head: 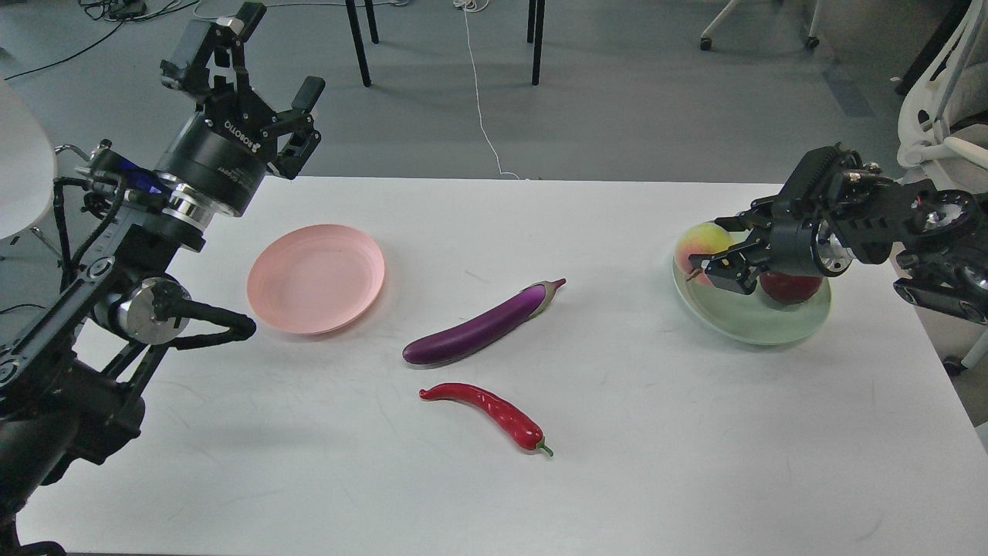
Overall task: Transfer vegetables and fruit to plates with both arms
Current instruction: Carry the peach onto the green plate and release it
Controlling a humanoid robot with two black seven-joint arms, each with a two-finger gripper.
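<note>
The purple eggplant (482, 326) lies at the table's middle, with the red chili pepper (494, 409) just in front of it. The pink plate (316, 278) at the left holds nothing. The green plate (745, 323) at the right holds the dark red fruit (791, 287), partly hidden by my right arm. My right gripper (718, 251) is starting to open around the yellow-pink peach (704, 238), low over the green plate's left side. My left gripper (282, 50) is open and empty, raised high behind the pink plate.
The white table (656, 463) ends close to the right of the green plate. Chair legs (359, 42) and a white cable (482, 116) are on the floor behind it. A white chair (938, 100) stands at the far right.
</note>
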